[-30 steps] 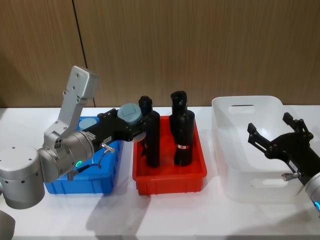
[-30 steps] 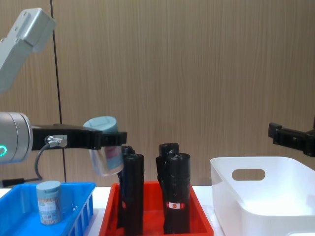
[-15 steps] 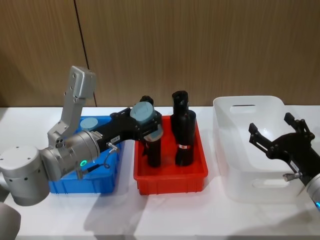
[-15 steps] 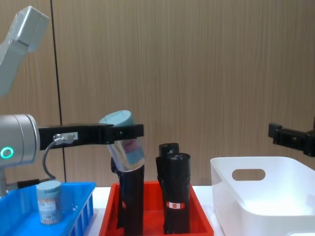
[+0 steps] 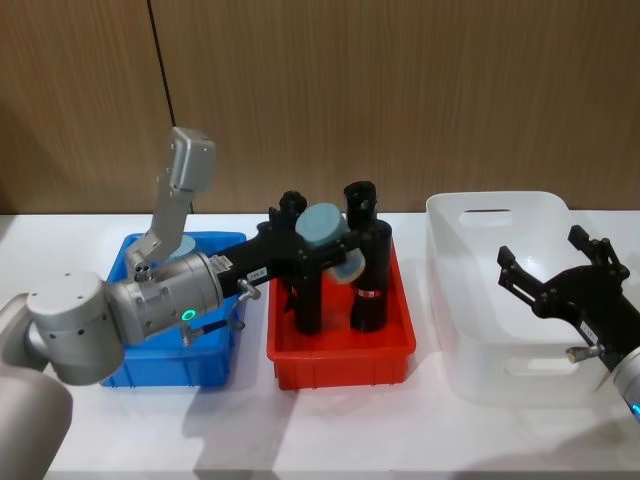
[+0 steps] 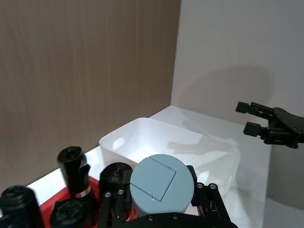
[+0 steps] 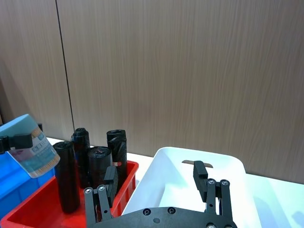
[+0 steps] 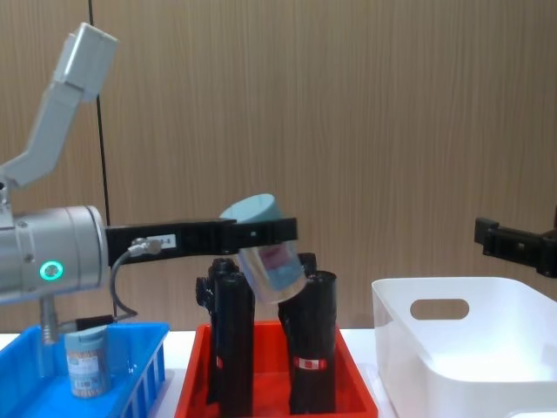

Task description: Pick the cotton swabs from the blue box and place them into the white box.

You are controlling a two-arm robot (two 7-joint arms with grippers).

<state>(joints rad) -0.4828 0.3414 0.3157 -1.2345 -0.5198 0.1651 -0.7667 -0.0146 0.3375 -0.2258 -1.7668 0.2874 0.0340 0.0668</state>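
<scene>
1. Cotton swab tub (image 8: 268, 257): clear, rigid plastic cylinder with a pale blue lid and a small label. It is pinched between the left gripper (image 8: 261, 231) fingers just under the lid, tilted, above the black cylinders (image 5: 365, 270) in the red tray (image 5: 340, 365).
2. Handling, as judged: light, stiff, smooth-walled and probably slippery. Best held across the wall near the lid with a moderate squeeze.
3. Second tub (image 8: 87, 361): upright in the slotted blue box (image 8: 139, 379), well behind the fingers.
4. White box (image 5: 490, 200): glossy, deep, rounded corners, beyond the fingers. The right gripper (image 5: 540, 247) hovers over it, fingers spread and holding nothing.
</scene>
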